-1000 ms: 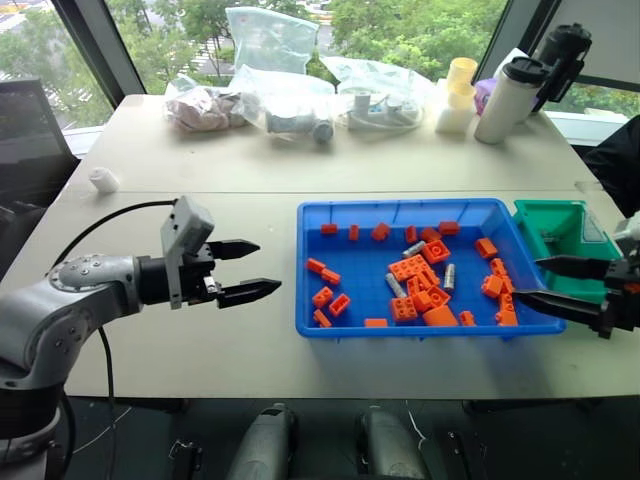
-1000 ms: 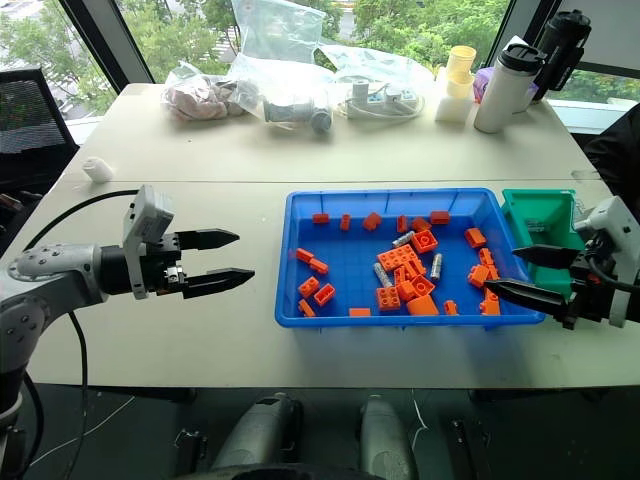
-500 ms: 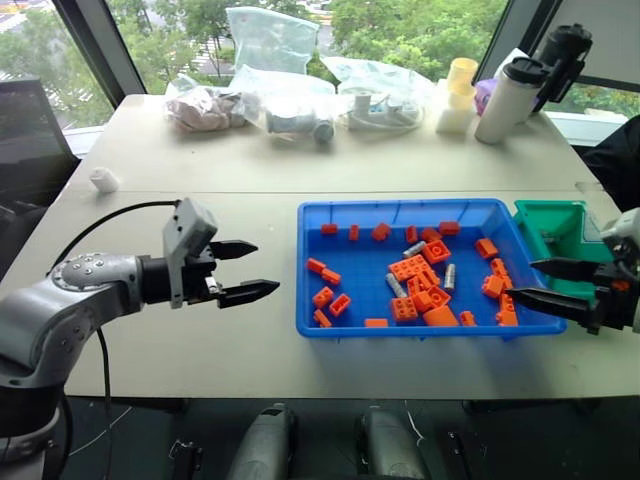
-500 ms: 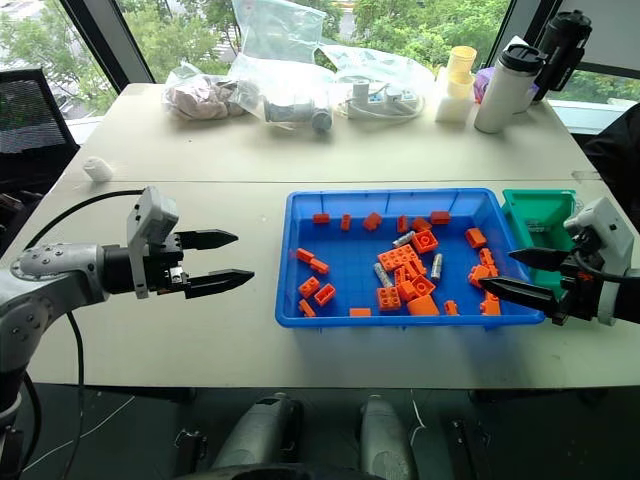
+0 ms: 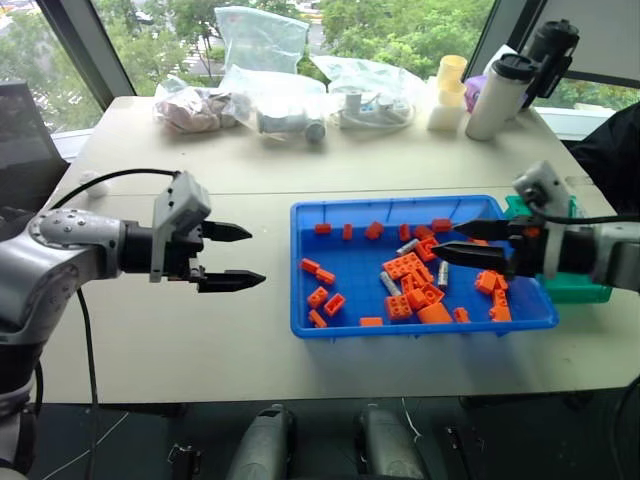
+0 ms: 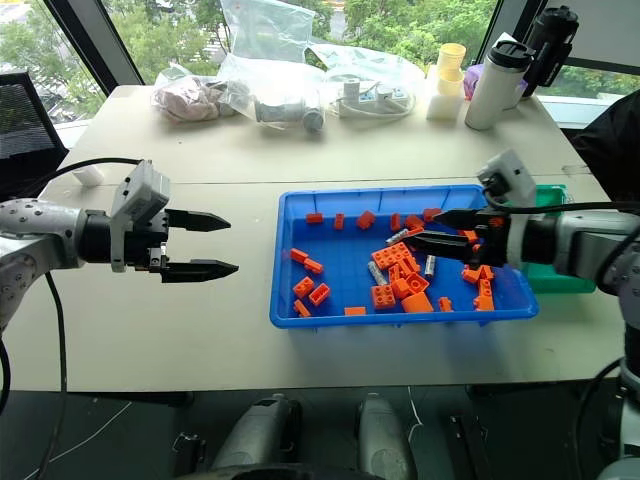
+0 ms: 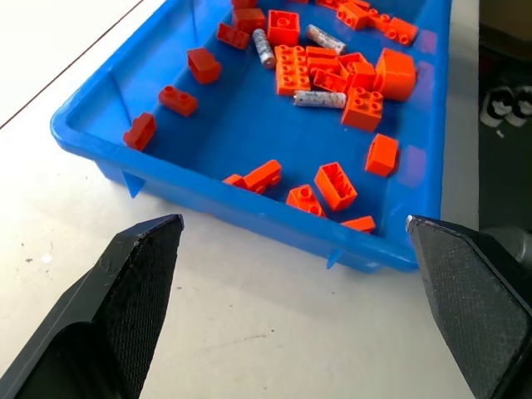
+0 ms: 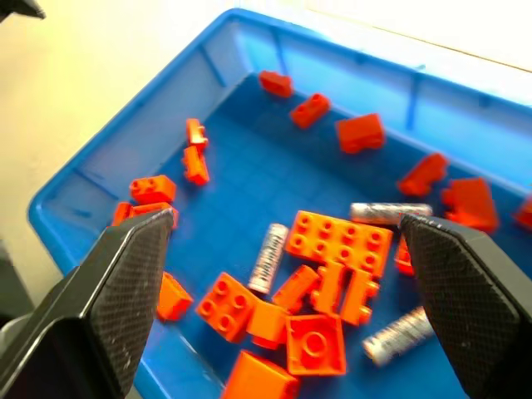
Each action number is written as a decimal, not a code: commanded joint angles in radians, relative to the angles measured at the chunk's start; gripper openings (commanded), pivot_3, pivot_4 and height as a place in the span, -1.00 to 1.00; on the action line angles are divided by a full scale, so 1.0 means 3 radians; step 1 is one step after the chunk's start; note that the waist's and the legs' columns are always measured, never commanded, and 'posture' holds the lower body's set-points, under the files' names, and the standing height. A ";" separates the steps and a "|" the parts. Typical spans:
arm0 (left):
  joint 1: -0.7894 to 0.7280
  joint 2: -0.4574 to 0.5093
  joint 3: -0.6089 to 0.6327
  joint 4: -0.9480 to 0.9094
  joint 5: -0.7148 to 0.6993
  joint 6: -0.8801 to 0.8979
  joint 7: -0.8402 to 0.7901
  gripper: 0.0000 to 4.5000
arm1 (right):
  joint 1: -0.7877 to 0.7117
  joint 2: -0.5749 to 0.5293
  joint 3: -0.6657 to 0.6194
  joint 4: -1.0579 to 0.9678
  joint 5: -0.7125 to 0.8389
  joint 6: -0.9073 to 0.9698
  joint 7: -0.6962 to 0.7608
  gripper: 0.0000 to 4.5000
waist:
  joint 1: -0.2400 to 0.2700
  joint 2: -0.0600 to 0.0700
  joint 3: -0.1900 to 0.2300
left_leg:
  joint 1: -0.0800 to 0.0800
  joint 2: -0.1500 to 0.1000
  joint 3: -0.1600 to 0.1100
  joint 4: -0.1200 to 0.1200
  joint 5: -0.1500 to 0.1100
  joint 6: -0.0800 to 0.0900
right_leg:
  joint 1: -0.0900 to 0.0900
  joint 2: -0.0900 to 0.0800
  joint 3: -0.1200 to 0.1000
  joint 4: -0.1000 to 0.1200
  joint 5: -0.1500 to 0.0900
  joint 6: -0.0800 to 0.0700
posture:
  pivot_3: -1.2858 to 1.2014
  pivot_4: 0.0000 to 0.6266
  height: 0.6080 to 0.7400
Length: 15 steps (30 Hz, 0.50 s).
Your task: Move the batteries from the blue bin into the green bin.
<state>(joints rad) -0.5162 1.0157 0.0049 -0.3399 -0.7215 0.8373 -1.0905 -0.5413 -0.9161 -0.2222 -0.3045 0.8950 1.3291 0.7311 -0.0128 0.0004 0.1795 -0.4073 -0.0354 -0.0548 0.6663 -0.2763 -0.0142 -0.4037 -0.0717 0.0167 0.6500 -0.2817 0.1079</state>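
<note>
The blue bin point(image 5: 297, 272) lies on the table right of centre, holding orange bricks and three silver batteries point(image 5: 390, 284) near its middle. The same batteries point(image 8: 268, 246) show among the bricks in the right wrist view. My right gripper point(image 5: 447, 240) hangs open over the bin's right half, fingertips above the brick pile, holding nothing. Just past the blue bin's right end stands the green bin point(image 5: 574, 289), partly hidden behind my right arm. My left gripper point(image 5: 255, 257) is open and empty over bare table left of the blue bin point(image 7: 249, 204), pointing toward it.
Orange bricks point(image 5: 404, 267) crowd around the batteries. Along the far edge of the table lie plastic bags point(image 5: 275, 100), a white bottle point(image 5: 488, 95), a black bottle point(image 5: 550, 50) and yellow cups point(image 5: 447, 90). A black cable point(image 5: 110, 180) trails from my left arm.
My right gripper has swung left from the blue bin's front right corner to over its middle, still open. The left gripper has lifted slightly. The camera view has shifted a little.
</note>
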 commanded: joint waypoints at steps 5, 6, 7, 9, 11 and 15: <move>-0.0153 -0.0120 -0.0175 -0.0247 0.0045 -0.0050 -0.0131 1.00 | -0.0473 0.0472 0.0689 -0.0012 -0.0200 0.0538 -0.0537 0.99 | 0.0004 -0.0001 0.0000 | -0.0008 0.0000 -0.0001 0.0000 0.0000 0.0000 | -0.0011 -0.0001 0.0002 0.0003 0.0000 0.0000 | 0.03 -0.52 1.00; -0.0119 -0.0142 -0.0160 -0.0285 0.0030 -0.0029 -0.0100 1.00 | -0.0493 0.0515 0.0727 -0.0029 -0.0195 0.0620 -0.0565 0.99 | 0.0002 -0.0001 0.0000 | -0.0008 -0.0001 -0.0001 0.0000 0.0000 0.0000 | -0.0011 -0.0001 0.0002 0.0003 0.0000 0.0000 | 0.03 -0.52 1.00; -0.0099 -0.0168 -0.0141 -0.0306 0.0015 -0.0006 -0.0064 1.00 | -0.0503 0.0543 0.0764 -0.0048 -0.0197 0.0684 -0.0583 0.99 | 0.0003 -0.0001 0.0000 | -0.0009 -0.0001 -0.0001 0.0000 0.0000 0.0000 | -0.0011 -0.0001 0.0002 0.0003 0.0000 0.0000 | 0.03 -0.52 1.00; -0.0070 -0.0220 -0.0111 -0.0335 -0.0004 0.0026 0.0004 1.00 | -0.0506 0.0584 0.0822 -0.0076 -0.0216 0.0770 -0.0620 0.99 | 0.0006 -0.0001 0.0000 | -0.0008 -0.0001 -0.0002 0.0000 0.0000 0.0000 | -0.0011 -0.0001 0.0002 0.0003 0.0000 0.0000 | 0.03 -0.52 1.00; -0.0035 -0.0296 -0.0110 -0.0353 0.0012 0.0039 0.0106 1.00 | -0.0485 0.0614 0.0906 -0.0041 -0.0297 0.0799 -0.0679 0.99 | 0.0003 -0.0001 0.0000 | -0.0008 -0.0001 -0.0002 0.0000 0.0000 0.0000 | -0.0011 -0.0001 0.0002 0.0005 0.0000 0.0000 | 0.03 -0.52 1.00; 0.0058 -0.0349 -0.0132 -0.0404 0.0064 0.0022 0.0206 1.00 | -0.0474 0.0630 0.1004 0.0019 -0.0406 0.0814 -0.0716 0.99 | -0.0001 -0.0001 0.0000 | -0.0007 -0.0001 -0.0002 0.0001 0.0000 0.0000 | -0.0012 0.0000 0.0002 0.0007 0.0000 0.0000 | 0.03 -0.52 1.00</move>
<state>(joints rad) -0.5024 0.9094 -0.0566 -0.4354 -0.7062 0.8471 -1.0394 -0.6754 -0.7254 0.0794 -0.2890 0.7852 1.5744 0.5177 -0.0132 0.0003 0.1796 -0.4095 -0.0357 -0.0553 0.6665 -0.2761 -0.0142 -0.4074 -0.0718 0.0174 0.6523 -0.2816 0.1080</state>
